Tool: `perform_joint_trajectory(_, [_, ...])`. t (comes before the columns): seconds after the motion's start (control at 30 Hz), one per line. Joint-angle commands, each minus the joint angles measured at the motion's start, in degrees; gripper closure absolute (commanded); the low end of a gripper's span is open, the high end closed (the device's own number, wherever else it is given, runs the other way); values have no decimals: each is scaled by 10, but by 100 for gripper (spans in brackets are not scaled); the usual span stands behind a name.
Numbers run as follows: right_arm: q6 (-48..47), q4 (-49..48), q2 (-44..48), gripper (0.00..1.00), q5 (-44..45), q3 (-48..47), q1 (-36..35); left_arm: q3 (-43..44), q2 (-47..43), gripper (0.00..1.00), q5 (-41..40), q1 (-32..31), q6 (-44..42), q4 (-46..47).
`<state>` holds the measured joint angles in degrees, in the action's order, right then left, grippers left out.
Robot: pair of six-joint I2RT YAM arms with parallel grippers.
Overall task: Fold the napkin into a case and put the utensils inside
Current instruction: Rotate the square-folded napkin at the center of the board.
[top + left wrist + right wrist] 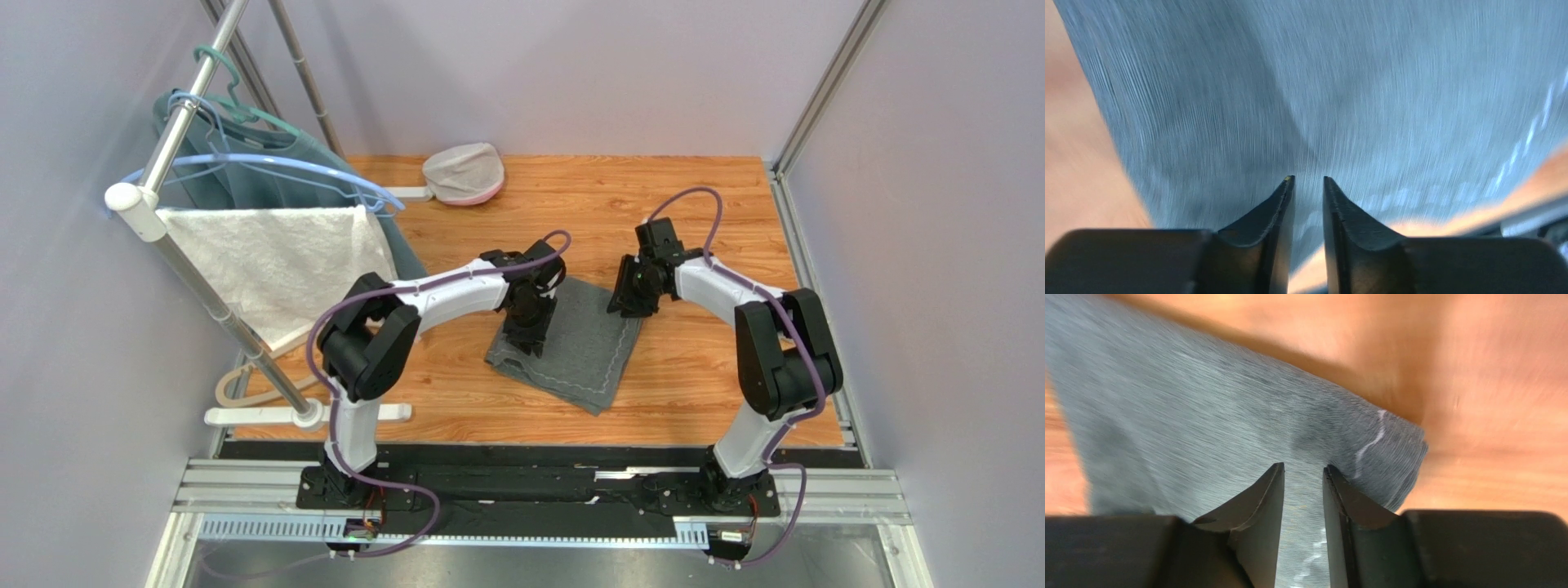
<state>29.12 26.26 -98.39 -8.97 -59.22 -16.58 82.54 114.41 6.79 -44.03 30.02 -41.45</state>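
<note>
The dark grey napkin (574, 349) lies flat on the wooden table as a rough square, its pale stitched line showing near the front edge. My left gripper (529, 333) points down over its left part. In the left wrist view the jaws (1309, 179) stand a narrow gap apart, with blurred grey cloth (1339, 92) seen through the gap and nothing pinched. My right gripper (633, 298) hangs at the napkin's far right corner. Its jaws (1303, 467) are likewise slightly apart above the cloth (1198, 416), close to a stitched corner. The utensils and the case are out of view.
A drying rack stands at the left with a white towel (288, 263), a teal garment (264, 172) and hangers; its foot (307, 414) lies on the table. A pale round cap-like object (464, 172) sits at the back. Grey walls close in both sides.
</note>
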Motion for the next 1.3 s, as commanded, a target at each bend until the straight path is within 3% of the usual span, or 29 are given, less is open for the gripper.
perform_joint_trajectory(0.0, [-61, 75, 28, 54, 19, -57, 0, -12, -117, 61, -10, -11, 20, -7])
perform_joint_trajectory(0.1, [-57, 98, 88, 40, 7, -15, -3, -33, -169, 53, -29, -11, 9, -15])
perform_joint_trajectory(0.2, [-38, 51, 141, 37, -55, 59, -13, -62, -178, 54, -20, -4, -19, 8])
perform_joint_trajectory(0.27, [1, -20, 145, 40, -110, 88, -17, -58, -166, 64, 30, 3, -39, 39])
perform_joint_trajectory(0.3, [17, -40, 140, 48, -118, 105, -17, -49, -146, 66, 44, 3, -44, 64])
perform_joint_trajectory(0.43, [35, -64, 89, 65, -95, 81, -17, 23, -50, 71, 31, 4, -46, 67])
perform_joint_trajectory(0.57, [-10, -64, 12, 70, -77, 18, -6, 67, 32, 75, -10, 3, -13, 30])
perform_joint_trajectory(0.77, [-92, 0, -80, 70, -53, -110, -6, 33, 13, 70, -45, -23, 5, 38])
perform_joint_trajectory(0.83, [-92, 20, -60, 68, -33, -113, -6, 19, -36, 64, -50, -24, 14, 40])
perform_joint_trajectory(0.93, [-62, 78, 20, 50, -10, -72, -6, -18, -112, 53, -67, -24, 21, 33])
perform_joint_trajectory(0.97, [-52, 85, 42, 41, -9, -34, -6, -22, -125, 44, -67, -23, 25, 22])
perform_joint_trajectory(1.0, [-43, 88, 63, 39, -13, -10, -6, -24, -139, 42, -62, -23, 28, 12])
perform_joint_trajectory(1.1, [-25, 101, 140, 35, -18, 58, -6, -28, -137, 40, -18, -21, 51, -25])
perform_joint_trajectory(1.2, [-10, 93, 197, 34, -17, 101, -5, -67, -155, 41, -24, -22, 65, 5])
perform_joint_trajectory(1.27, [-11, 78, 216, 35, -28, 113, -4, -96, -170, 52, -29, -19, 60, 58])
